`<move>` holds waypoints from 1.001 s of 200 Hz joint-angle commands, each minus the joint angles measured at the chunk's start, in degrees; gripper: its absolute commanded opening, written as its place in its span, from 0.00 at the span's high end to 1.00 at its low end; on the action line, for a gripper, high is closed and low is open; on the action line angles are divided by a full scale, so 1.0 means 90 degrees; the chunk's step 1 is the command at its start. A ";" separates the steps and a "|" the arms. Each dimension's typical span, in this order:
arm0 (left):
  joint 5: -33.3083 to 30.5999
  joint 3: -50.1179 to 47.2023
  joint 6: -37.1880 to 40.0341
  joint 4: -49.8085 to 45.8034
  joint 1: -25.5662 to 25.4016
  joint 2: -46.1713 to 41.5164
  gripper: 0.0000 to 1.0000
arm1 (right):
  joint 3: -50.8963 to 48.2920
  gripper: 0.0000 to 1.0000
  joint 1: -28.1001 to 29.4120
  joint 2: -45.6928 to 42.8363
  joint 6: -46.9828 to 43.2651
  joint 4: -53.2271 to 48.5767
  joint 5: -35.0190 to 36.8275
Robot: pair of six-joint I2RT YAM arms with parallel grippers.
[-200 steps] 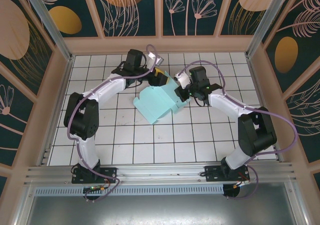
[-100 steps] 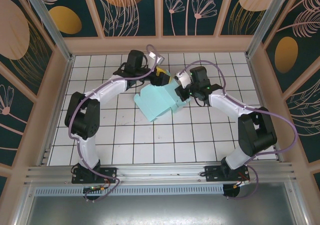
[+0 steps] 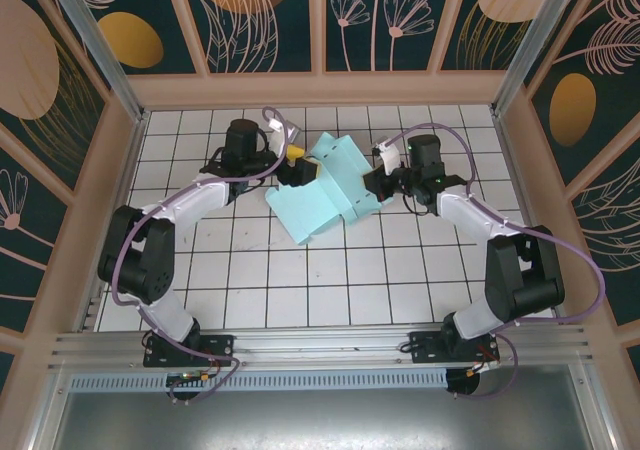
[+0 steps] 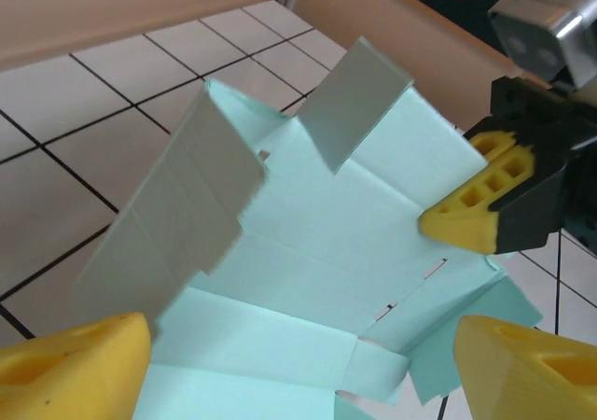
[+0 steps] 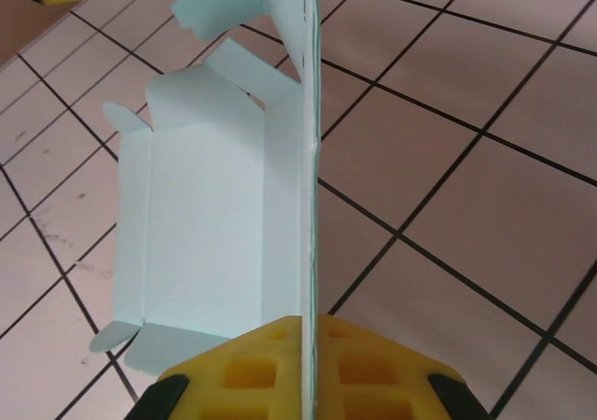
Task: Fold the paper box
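While the paper box lies half-opened on the white tiled counter, toward 12 o'clock from its middle in the top view, an arm reaches it from either side. One broad panel lies flat and points toward 7 o'clock; the panels toward 1 o'clock are raised off the tiles.

The left tool sits at the box's 10 o'clock edge. From the left wrist, its yellow fingers are spread wide at the lower corners, and the box's creased inside opens ahead of them, with two grey-shaded flaps standing up at 11 and 12 o'clock. A small flap at 6 o'clock lies between the fingers; they do not press on it.

The right tool meets the box at its 3 o'clock edge. From the left wrist, the right tool shows at 3 o'clock, yellow pads on the card's rim. From the right wrist, the right tool is pressed together on a thin upright panel seen edge-on, running toward 12 o'clock. The rest of the box lies flat on the tiles at 9 o'clock.
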 commanded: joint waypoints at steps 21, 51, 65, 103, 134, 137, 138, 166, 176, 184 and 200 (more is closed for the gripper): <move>-0.0236 -0.0157 0.0098 -0.0072 0.0009 0.0467 0.16 | 0.0065 1.00 -0.0108 -0.0215 0.0211 -0.0060 -0.0682; -0.0446 0.0027 0.0042 -0.0078 0.0059 0.0670 0.14 | 0.0077 1.00 -0.0117 -0.0231 0.0196 -0.0208 -0.0695; -0.0441 0.0120 0.0079 -0.0150 0.0058 0.0738 0.14 | 0.0070 1.00 -0.0118 -0.0258 0.0200 -0.0232 -0.0723; -0.0009 0.0240 0.0072 -0.0254 0.0059 0.0889 0.16 | 0.0050 1.00 -0.0117 -0.0302 0.0324 -0.0135 -0.0858; 0.0424 0.0228 -0.0031 -0.0280 0.0003 0.0920 0.19 | 0.0073 1.00 -0.0124 -0.0255 0.0376 -0.0085 -0.0861; 0.0423 0.0226 -0.0019 -0.0297 -0.0015 0.0921 0.19 | 0.0076 1.00 -0.0124 -0.0255 0.0387 -0.0070 -0.0861; 0.0423 0.0226 -0.0018 -0.0300 -0.0022 0.0921 0.19 | 0.0073 1.00 -0.0125 -0.0249 0.0392 -0.0072 -0.0861; 0.0245 0.0115 0.0123 -0.0435 -0.0283 0.0828 0.20 | 0.0121 1.00 -0.0111 -0.0121 0.0444 -0.0049 -0.0751; 0.0176 0.0046 0.0128 -0.0389 -0.0349 0.0804 0.20 | 0.0157 1.00 -0.0114 -0.0053 0.0502 -0.0061 -0.0683; 0.0154 0.0016 0.0097 -0.0353 -0.0392 0.0817 0.20 | 0.0178 1.00 -0.0117 -0.0011 0.0556 -0.0046 -0.0632; 0.0077 0.0047 0.0085 -0.0406 -0.0448 0.0935 0.21 | 0.0202 1.00 -0.0109 0.0036 0.0599 0.0010 -0.0646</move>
